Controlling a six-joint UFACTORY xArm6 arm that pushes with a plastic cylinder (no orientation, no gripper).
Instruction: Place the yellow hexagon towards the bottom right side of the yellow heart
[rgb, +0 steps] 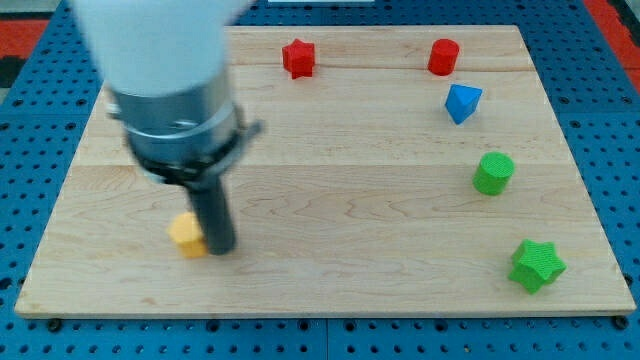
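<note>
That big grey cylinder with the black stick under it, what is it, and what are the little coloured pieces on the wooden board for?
You are looking at a robot arm from a single camera facing the board. It has no hand: it ends in a dark rod, and it slides my tip along the wooden board to push blocks around. Nothing is held; it only pushes.

Right now the tip sits just to the view's right of a yellow block, touching it or nearly so. The block is blurred, so its shape is hard to make out.

Elsewhere on the board: a red star and a red cylinder along the view's top, a blue block below the cylinder, then a green cylinder and a green star down the view's right side. The arm's body hides the upper left part of the board.
</note>
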